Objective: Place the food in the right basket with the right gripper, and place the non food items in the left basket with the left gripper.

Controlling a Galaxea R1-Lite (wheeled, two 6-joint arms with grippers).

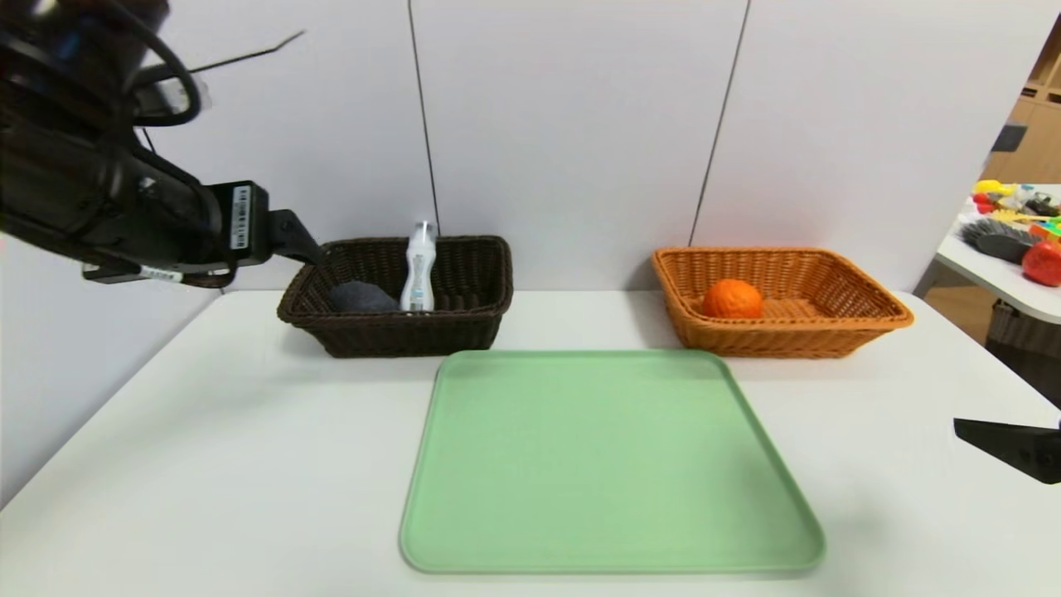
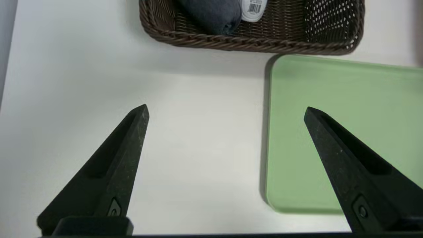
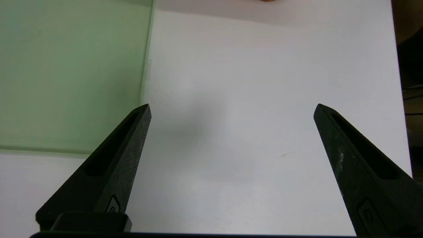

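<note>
The orange food (image 1: 732, 299) lies inside the right basket (image 1: 862, 327), a light orange-tan wicker one. In the dark brown left basket (image 1: 477, 319) stand the white bottle (image 1: 419, 269) upright and the rolled grey-blue cloth (image 1: 361, 298) beside it. The left wrist view shows the same cloth (image 2: 211, 15) and bottle (image 2: 253, 8) in that basket (image 2: 251, 43). My left gripper (image 2: 226, 109) hangs high at the left, short of the left basket, open and empty over bare table. My right gripper (image 3: 232, 106) sits low at the table's right edge, open and empty.
A flat green tray (image 1: 609, 460) lies in the middle of the white table (image 1: 207, 431), in front of both baskets, with nothing on it. A side table (image 1: 1007, 282) at far right carries toys, a brush and a red apple (image 1: 1044, 263).
</note>
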